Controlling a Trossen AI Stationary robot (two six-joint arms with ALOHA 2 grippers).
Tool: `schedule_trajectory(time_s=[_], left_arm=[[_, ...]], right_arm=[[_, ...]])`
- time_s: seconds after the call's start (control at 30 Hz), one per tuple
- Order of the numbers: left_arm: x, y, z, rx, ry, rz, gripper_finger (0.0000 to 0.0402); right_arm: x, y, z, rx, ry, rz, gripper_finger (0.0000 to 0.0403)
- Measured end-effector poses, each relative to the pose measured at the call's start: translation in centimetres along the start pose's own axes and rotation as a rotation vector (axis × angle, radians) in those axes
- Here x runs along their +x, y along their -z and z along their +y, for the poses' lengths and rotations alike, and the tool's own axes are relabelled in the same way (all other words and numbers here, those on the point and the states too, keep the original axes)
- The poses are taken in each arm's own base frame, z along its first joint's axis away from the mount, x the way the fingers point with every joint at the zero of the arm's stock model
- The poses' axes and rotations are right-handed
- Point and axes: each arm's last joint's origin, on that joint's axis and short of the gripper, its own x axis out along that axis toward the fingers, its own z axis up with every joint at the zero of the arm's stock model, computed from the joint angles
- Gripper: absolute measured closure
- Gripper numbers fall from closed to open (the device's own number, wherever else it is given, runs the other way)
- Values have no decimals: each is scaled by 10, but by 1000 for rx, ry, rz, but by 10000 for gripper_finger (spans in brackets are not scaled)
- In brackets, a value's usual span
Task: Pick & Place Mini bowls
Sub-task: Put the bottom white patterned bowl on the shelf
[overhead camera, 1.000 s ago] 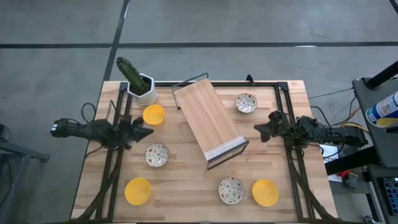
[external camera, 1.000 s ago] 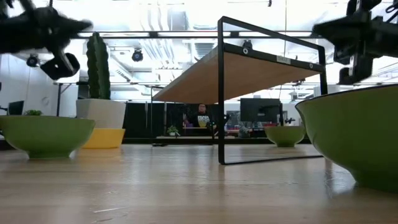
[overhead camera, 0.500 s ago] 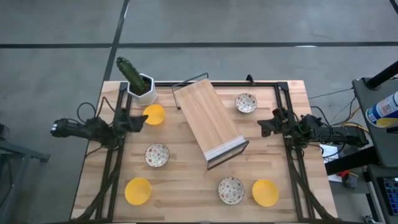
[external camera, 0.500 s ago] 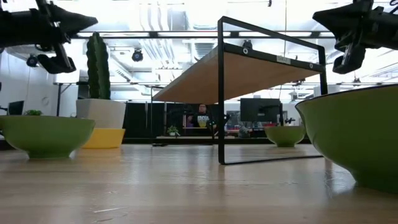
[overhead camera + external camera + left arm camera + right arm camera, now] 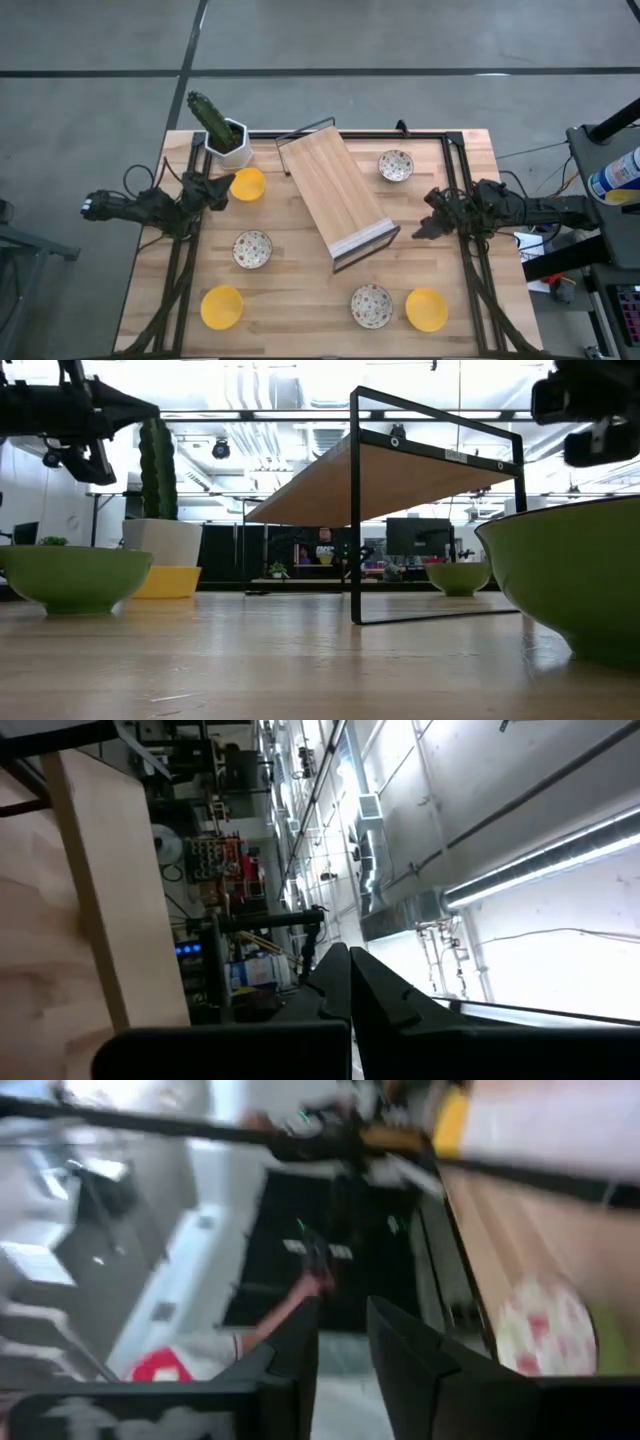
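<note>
Jaws on my left gripper [image 5: 222, 189] are pinched together, empty, hovering just beside the yellow mini bowl [image 5: 247, 184] near the cactus pot [image 5: 233, 142]; I am judging they must spread before descending squarely. Round and upright, it has no long axis. Right gripper [image 5: 427, 228] is moving, slightly parted.

A wooden table [image 5: 300, 290] carries a tilted wooden board [image 5: 333, 195] on a black wire frame [image 5: 437, 520], lying across its middle. At the far left corner stands a white hexagonal pot [image 5: 232, 146] holding a green cactus [image 5: 208, 115]. Grey floor [image 5: 90, 110] surrounds the table.
</note>
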Motion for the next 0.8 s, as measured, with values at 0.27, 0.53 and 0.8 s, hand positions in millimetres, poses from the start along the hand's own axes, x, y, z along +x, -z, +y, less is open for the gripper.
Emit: schedule_trajectory(time_s=[0.27, 0.53, 0.8], left_arm=[[1, -3, -14, -17, 36, 6, 401], [1, -5, -35, -33, 122, 110, 401], [0, -8, -50, -17, 188, 170, 401]], right_arm=[[13, 1, 33, 113, 377, 127, 291], [61, -2, 41, 196, 588, 113, 310], [120, 21, 33, 179, 765, 135, 314]])
